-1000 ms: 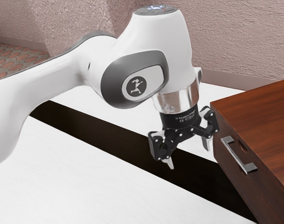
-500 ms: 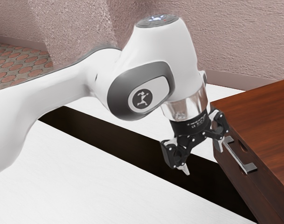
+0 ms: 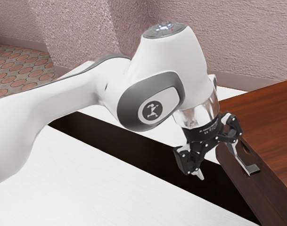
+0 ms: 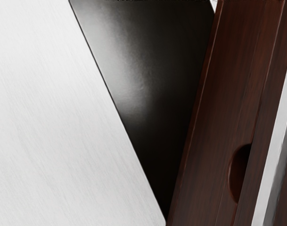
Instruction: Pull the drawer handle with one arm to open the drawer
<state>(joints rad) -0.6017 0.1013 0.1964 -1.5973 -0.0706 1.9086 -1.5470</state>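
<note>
A dark wooden cabinet stands at the exterior view's right, its drawer front facing the arm and looking flush with the cabinet. A silver bar handle runs across that front. My black gripper is open just left of the handle. One fingertip lies over the handle's upper end and the other fingertip hangs over the dark strip; nothing is between them. In the wrist view the drawer front and the handle lie close beside my hand.
The white tabletop is crossed by a black strip that runs up to the cabinet's foot. A textured pink wall rises behind. The wrist view has the same strip and white tabletop.
My hand has moved toward the exterior view's right and a little down, from the black strip to the handle's upper end. The fingers stay open. The drawer has not moved.
</note>
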